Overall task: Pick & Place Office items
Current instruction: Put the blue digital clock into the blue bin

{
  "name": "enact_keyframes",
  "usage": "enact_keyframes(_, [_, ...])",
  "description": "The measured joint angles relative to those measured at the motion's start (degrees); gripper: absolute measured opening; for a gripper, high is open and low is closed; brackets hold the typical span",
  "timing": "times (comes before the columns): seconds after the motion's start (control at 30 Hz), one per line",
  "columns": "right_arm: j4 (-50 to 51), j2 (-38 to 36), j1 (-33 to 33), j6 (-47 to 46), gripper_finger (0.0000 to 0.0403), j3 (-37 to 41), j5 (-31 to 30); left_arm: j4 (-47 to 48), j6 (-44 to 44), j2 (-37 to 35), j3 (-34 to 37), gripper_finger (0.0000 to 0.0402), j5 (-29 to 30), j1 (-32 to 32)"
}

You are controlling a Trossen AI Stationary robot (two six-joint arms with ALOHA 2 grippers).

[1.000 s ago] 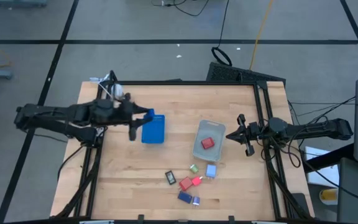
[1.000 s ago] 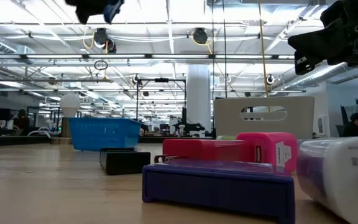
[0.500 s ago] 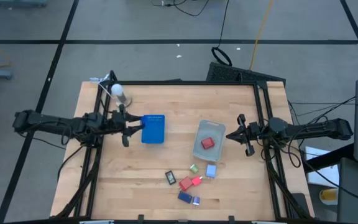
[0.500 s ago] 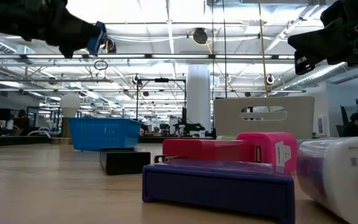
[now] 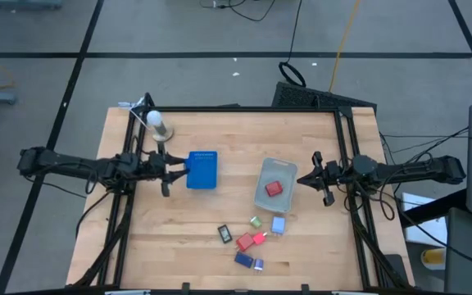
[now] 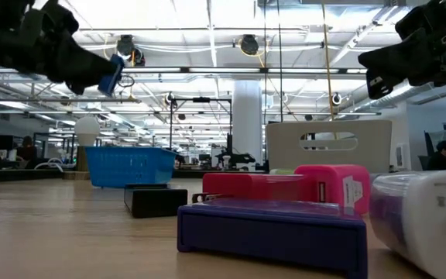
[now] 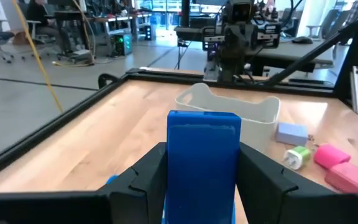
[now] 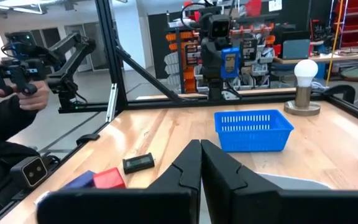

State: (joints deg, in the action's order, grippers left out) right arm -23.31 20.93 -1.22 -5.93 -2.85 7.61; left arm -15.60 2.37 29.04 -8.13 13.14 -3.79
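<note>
My left gripper point(image 5: 173, 170) hovers above the table just left of the flat blue tray point(image 5: 202, 170), shut on a blue block point(image 7: 204, 152); the low view shows it raised point(image 6: 103, 71). My right gripper point(image 5: 321, 179) waits shut to the right of the clear grey bin point(image 5: 274, 185), off the table. One red piece point(image 5: 274, 188) lies in the bin. Several small pieces lie on the wood near the table's near edge: dark point(image 5: 225, 234), green point(image 5: 255, 222), pale blue point(image 5: 278, 225), red point(image 5: 245, 241), blue point(image 5: 243, 260). My left gripper pinches the blue block by its two side faces point(image 7: 173, 168) between the two fingers point(image 7: 143, 180). The fingers come roughly level from the table's left. The block sticks out past the fingertips and is lifted clear of the table.
A white bulb on a stand point(image 5: 156, 123) sits near the table's far left corner. Black frame posts run along both sides of the table. Bare wood lies between the blue tray and the bin. A person's hand point(image 8: 23, 84) shows beyond the table in the right wrist view.
My left gripper has drawn back toward the table's left edge from beside the blue tray's far corner and has come down, still shut on the blue block. Most of the move came in the first half second.
</note>
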Motion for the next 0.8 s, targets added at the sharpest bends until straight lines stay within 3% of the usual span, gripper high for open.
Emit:
enact_keyframes(0.33, [0.0, 0.0, 0.01, 0.6, 0.0, 0.0, -0.01, -8.7, -1.89, 0.0, 7.37, 0.0154, 0.36, -0.01])
enact_keyframes(0.7, [0.0, 0.02, 0.0, 0.74, 0.0, 0.0, -0.04, -8.74, -1.99, 0.02, 7.29, 0.0154, -0.08, -0.01])
enact_keyframes(0.8, [0.0, 0.02, 0.0, 0.74, 0.0, 0.02, -0.04, -11.53, 1.02, 0.11, 6.96, 0.0154, 2.09, 0.0])
